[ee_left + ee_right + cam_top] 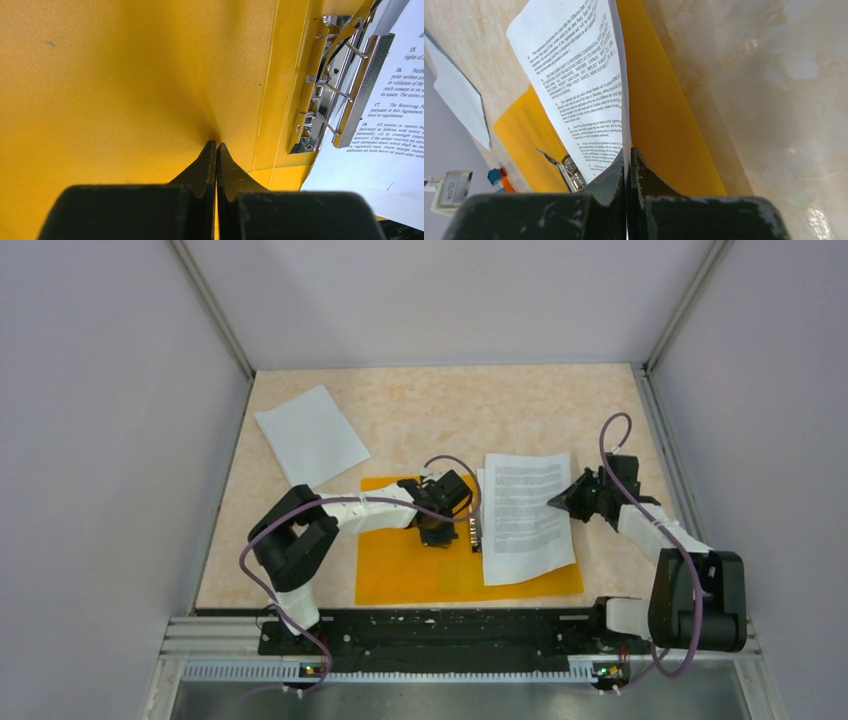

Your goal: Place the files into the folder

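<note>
My right pincer [627, 152] clamps the printed sheet [569, 80]; my left pincer [216, 145] sits closed, seemingly pinning the folder [110, 80]. Dragged low, the sheet snags the clip [367, 85].

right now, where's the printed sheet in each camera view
top external: right of centre, the printed sheet lies over the folder's right half
left wrist: far right edge, beyond the metal clip
right wrist: upper middle, its edge pinched in the right gripper
shared landmark: the metal clip
</note>
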Available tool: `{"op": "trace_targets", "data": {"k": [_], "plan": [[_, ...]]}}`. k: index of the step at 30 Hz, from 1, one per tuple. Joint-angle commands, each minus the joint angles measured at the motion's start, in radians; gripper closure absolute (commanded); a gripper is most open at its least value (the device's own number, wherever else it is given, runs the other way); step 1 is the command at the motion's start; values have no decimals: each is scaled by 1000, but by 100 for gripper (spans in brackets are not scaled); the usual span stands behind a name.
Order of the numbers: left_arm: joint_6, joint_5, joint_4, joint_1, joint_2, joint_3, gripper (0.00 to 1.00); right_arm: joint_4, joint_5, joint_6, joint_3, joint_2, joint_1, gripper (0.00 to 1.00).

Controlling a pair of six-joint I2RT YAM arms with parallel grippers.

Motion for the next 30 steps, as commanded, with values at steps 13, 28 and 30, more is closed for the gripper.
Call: {"op": "trace_targets", "data": {"k": [13,28,30], "plan": [[10,1,-11,0,43,2,100,-109,91,-140,28,-74,104,100],[8,9,-4,0,28,3,100,-192,158,-132,-12,-195,159,66],[9,9,-3,0,22,3,100,-206,170,-129,-16,-210,161,59]]}}
